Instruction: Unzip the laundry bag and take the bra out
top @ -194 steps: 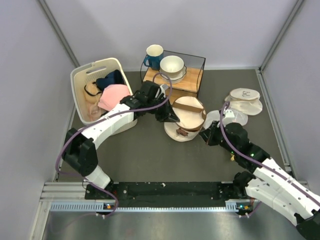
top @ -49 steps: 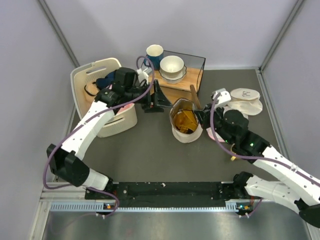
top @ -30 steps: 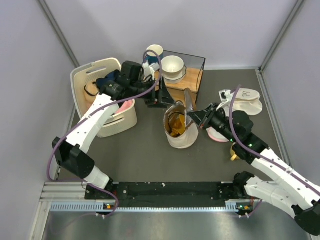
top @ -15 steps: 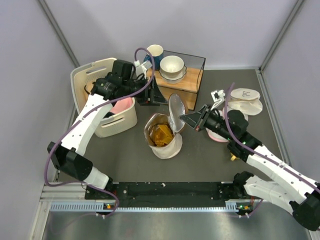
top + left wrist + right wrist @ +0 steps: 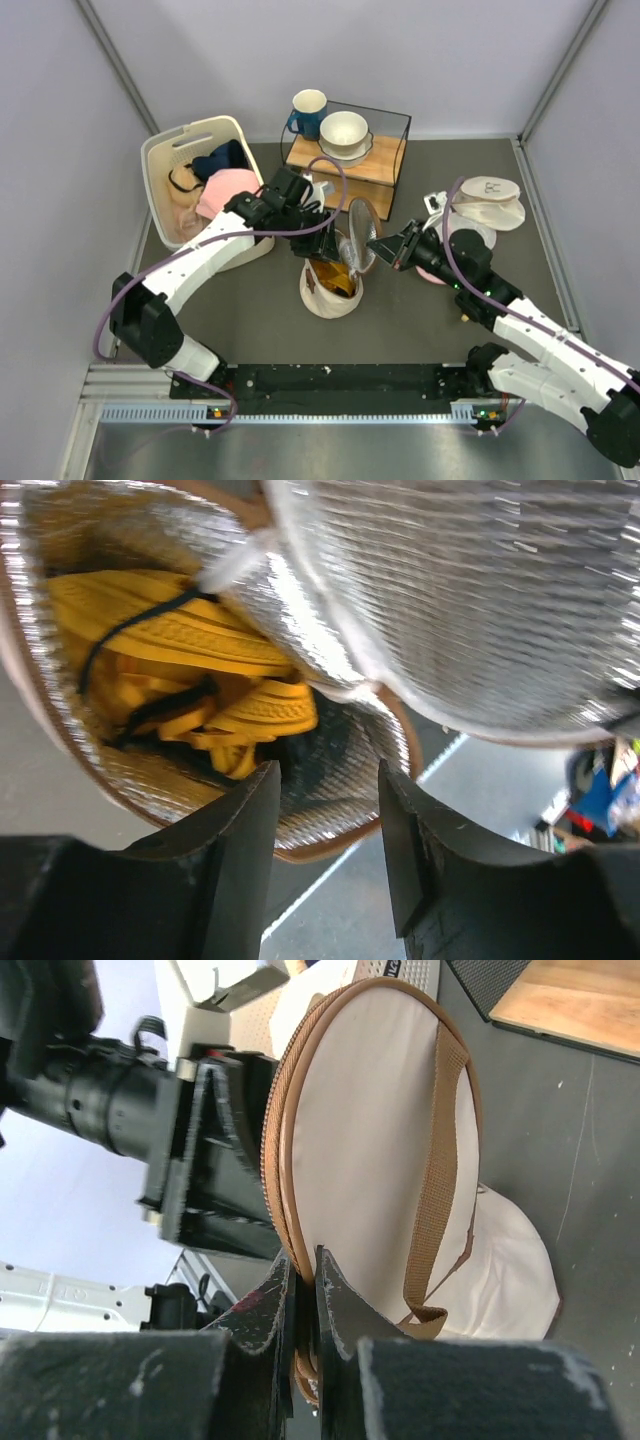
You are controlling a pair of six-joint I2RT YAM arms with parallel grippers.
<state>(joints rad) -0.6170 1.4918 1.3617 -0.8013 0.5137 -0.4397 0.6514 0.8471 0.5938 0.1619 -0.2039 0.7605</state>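
The cream laundry bag (image 5: pixel 322 302) stands open mid-table, its round lid (image 5: pixel 360 232) raised on edge. A yellow bra (image 5: pixel 180 630) with black straps lies inside against the silver lining (image 5: pixel 330 780). My left gripper (image 5: pixel 324 250) is open and empty, just above the bag's mouth; in the left wrist view its gripper (image 5: pixel 328 825) straddles the near rim. My right gripper (image 5: pixel 373 246) is shut on the lid's brown rim; in the right wrist view the gripper (image 5: pixel 300 1272) pinches that edge of the lid (image 5: pixel 370 1130), whose brown strap (image 5: pixel 440 1160) hangs down.
A cream plastic basket (image 5: pixel 162 160) with clothes stands back left. A wire-framed wooden stand (image 5: pixel 385 165) holds a blue mug (image 5: pixel 305 110) and a white bowl (image 5: pixel 343 130). Flat white mesh pouches (image 5: pixel 488 200) lie to the right, one with a pink rim (image 5: pixel 432 272).
My left gripper has come across from beside the stand to the bag's mouth. The right gripper keeps the lid raised, and the bag has shifted slightly right.
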